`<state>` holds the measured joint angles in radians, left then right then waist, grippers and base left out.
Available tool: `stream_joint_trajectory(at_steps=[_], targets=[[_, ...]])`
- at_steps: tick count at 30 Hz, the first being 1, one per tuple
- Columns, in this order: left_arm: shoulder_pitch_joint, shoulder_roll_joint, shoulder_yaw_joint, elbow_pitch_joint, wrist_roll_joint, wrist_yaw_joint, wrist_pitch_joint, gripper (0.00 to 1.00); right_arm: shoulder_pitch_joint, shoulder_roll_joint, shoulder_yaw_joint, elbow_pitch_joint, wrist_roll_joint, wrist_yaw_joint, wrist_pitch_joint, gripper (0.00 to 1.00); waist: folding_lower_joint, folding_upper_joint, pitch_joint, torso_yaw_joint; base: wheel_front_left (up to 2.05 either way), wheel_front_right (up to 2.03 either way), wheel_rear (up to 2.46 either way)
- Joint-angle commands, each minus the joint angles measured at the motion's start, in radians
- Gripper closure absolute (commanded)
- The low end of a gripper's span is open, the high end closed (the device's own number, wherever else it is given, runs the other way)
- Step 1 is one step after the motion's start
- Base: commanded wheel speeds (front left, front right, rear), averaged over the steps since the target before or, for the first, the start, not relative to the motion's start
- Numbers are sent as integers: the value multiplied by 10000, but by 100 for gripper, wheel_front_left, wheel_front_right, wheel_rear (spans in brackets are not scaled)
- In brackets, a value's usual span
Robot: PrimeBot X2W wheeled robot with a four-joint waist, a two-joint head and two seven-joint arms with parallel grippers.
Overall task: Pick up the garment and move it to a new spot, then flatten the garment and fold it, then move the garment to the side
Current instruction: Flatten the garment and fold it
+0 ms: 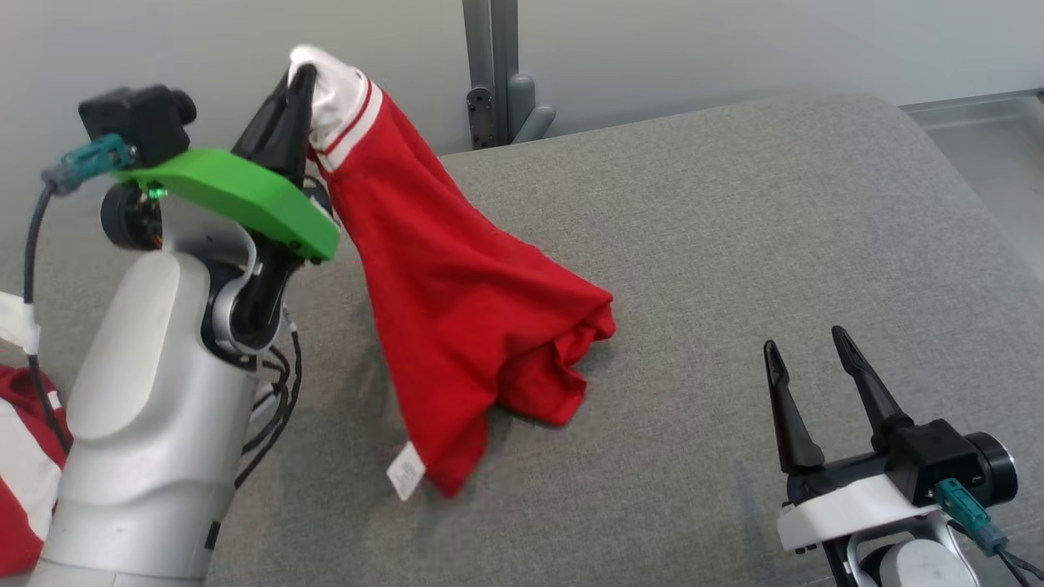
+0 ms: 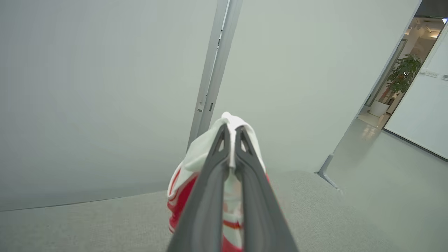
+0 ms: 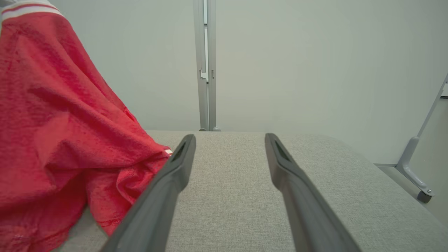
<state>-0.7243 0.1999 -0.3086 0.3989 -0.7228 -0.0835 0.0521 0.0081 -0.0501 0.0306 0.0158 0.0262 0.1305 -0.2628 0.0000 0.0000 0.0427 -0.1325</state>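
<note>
The red garment (image 1: 457, 310) is held aloft by its white, red-striped cuff (image 1: 342, 98), which is pinched tight between the closed left fingers (image 1: 277, 122). Its long axis is seen running from 11 o'clock down to 5 o'clock, with the crumpled hem and white label (image 1: 405, 471) trailed onto the grey tabletop (image 1: 734, 244). The right fingers (image 1: 866, 383) are spread apart at 4 o'clock, with nothing held.

Silver forearm (image 1: 147, 391), green bracket (image 1: 236, 196), black fingers (image 1: 785, 408), teal plugs (image 1: 966, 505), dark cables (image 1: 273, 408).
</note>
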Motion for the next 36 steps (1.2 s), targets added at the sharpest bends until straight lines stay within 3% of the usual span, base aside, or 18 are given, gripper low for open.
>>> stream_joint_trajectory(at_steps=[1,10,14,19,25,31,32,33,34,36], targets=[[-429,-20,-53,-142,176,42,110,100,-78,-10,75,26,50,4,-31,0,0,0,-21,-92,0,0,0],[-2118,-807,-1211,35,644,-156,674,100,-260,-87,328,44,77,6,-31,0,0,0,26,-867,0,0,0],[-1929,-1275,-2164,754,633,-269,749,100,-466,-73,461,-32,119,6,-31,0,0,0,404,-1319,0,0,0],[-1136,-1471,-3893,1842,189,-348,358,100,-773,-35,604,-16,243,4,-31,0,0,0,1033,-1994,0,0,0],[-529,-1447,-6468,1826,-851,240,-422,100,-1138,2,726,-71,691,6,-33,0,0,0,1861,-2687,0,0,0],[-823,-1464,-8066,1992,-1630,863,-1346,97,-1319,-4,885,-45,1181,4,-31,0,0,0,2254,-3192,0,0,0],[-850,-1464,-8237,2001,-1788,926,-1420,66,-1315,-4,864,-42,1218,6,-31,0,0,0,2280,-3221,0,0,0],[-912,-1464,-8425,2012,-1946,958,-1467,26,-1304,-4,831,-38,1257,6,-31,0,0,0,2298,-3234,0,0,0],[-986,-1464,-8609,2034,-1995,1044,-1512,0,-1280,-3,782,-23,1270,6,-31,0,0,0,2302,-3230,0,0,0],[-1171,-1474,-8902,1903,-2171,1088,-1685,0,-1233,-1,698,3,1317,6,-31,0,0,0,2288,-3198,0,0,0]])
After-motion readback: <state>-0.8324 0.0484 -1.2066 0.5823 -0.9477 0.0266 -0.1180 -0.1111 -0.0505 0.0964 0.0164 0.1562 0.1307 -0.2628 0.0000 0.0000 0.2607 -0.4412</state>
